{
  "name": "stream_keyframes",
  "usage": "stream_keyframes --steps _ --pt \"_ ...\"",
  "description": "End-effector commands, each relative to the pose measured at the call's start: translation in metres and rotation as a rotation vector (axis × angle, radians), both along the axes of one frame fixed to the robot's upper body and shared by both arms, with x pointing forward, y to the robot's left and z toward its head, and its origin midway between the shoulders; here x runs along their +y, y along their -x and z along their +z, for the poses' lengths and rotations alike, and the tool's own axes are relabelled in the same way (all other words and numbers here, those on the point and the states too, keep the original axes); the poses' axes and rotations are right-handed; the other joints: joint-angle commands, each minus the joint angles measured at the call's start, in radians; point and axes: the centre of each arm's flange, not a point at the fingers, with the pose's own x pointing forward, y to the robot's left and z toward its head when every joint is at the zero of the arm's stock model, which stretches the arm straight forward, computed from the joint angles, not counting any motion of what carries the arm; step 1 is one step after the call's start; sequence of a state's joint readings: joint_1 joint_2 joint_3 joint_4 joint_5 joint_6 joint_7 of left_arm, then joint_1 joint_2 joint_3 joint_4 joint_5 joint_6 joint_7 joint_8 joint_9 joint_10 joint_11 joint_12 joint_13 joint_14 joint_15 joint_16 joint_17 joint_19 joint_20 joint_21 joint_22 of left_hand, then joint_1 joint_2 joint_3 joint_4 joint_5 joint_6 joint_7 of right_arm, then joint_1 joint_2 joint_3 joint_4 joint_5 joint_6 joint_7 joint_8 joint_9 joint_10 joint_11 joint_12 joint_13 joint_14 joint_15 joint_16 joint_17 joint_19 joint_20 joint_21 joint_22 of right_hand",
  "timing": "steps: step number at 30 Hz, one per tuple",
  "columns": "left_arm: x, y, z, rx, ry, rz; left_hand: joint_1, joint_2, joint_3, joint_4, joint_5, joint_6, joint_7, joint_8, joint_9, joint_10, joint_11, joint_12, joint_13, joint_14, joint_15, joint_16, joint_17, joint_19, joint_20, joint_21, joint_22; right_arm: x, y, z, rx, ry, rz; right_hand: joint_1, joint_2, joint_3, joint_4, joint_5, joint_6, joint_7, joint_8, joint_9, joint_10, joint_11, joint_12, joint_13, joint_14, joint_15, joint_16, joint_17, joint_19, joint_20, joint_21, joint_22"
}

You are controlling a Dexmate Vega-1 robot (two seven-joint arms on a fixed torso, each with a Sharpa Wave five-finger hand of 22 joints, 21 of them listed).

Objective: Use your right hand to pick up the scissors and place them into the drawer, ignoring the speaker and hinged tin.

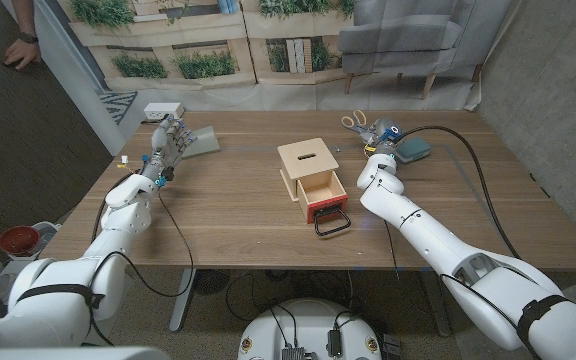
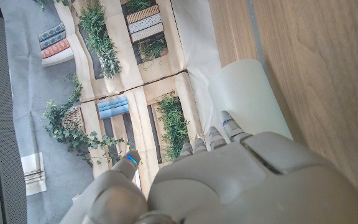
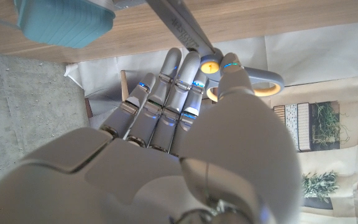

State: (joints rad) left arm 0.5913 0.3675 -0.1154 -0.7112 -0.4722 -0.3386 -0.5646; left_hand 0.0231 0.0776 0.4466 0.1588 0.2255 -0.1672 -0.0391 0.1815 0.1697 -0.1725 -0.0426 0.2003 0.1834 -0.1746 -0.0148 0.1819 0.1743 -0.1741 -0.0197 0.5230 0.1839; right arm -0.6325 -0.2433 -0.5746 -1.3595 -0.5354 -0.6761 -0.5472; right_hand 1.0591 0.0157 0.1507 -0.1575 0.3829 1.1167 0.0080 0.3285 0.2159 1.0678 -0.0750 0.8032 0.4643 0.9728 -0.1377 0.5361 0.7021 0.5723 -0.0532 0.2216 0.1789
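Right hand [image 1: 379, 137] at scissors [image 1: 354, 121], behind and right of open drawer [image 1: 325, 198]; fingers [image 3: 178, 74] hold handles. Step: holding scissors up off the table. Next move: carry to drawer.

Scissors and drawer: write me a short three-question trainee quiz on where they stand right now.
1. True or false: the drawer of the wooden box is pulled open.
2. Multiple choice: the scissors are A) inside the drawer, B) at the fingertips of the right hand, C) on top of the wooden box.
3. Fill in: the teal speaker lies on the robot's ____ side of the table.

Key: 1 true; 2 B; 3 right.
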Motion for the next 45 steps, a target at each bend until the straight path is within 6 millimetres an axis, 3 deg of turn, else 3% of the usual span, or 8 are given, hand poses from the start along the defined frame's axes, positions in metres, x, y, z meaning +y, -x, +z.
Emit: stream_keyframes --steps 1,27,45 --pt "0.009 0.001 0.002 -0.008 -0.005 -0.003 0.005 0.049 -0.001 -0.001 0.004 -0.039 0.004 0.002 0.006 -0.081 0.001 0.004 0.004 -0.099 0.004 0.004 0.003 -0.099 0.004 -0.002 0.003 -0.001 0.011 -0.002 -0.049 -0.039 0.019 0.081 0.075 0.021 0.009 0.003 0.107 -0.040 0.013 0.050 0.010 0.002 -0.001 0.001 0.014 -0.079 -0.003 0.006 0.009 -0.021 0.000 0.004" --pt "0.039 0.009 0.002 -0.014 -0.002 -0.004 0.005 0.050 -0.002 -0.001 0.004 -0.039 0.004 0.002 0.006 -0.080 0.002 0.004 0.004 -0.097 0.003 0.005 0.003 -0.097 0.005 -0.007 0.003 -0.001 0.043 -0.003 -0.144 -0.143 0.084 0.083 0.068 0.032 0.009 0.004 0.114 -0.036 0.008 0.051 0.013 0.007 0.001 0.003 0.022 -0.077 -0.019 0.014 0.006 -0.020 -0.003 0.005" --pt "0.048 0.009 0.001 0.002 0.006 0.001 0.005 0.050 -0.003 -0.001 0.005 -0.039 0.004 0.001 0.006 -0.080 0.002 0.004 0.004 -0.097 0.002 0.005 0.003 -0.096 0.004 -0.010 0.003 0.001 0.057 -0.002 -0.194 -0.222 0.169 0.083 0.064 0.038 0.010 0.003 0.115 -0.029 0.004 0.054 0.013 0.011 0.000 0.002 0.028 -0.076 -0.025 0.022 0.005 -0.023 -0.005 0.005"
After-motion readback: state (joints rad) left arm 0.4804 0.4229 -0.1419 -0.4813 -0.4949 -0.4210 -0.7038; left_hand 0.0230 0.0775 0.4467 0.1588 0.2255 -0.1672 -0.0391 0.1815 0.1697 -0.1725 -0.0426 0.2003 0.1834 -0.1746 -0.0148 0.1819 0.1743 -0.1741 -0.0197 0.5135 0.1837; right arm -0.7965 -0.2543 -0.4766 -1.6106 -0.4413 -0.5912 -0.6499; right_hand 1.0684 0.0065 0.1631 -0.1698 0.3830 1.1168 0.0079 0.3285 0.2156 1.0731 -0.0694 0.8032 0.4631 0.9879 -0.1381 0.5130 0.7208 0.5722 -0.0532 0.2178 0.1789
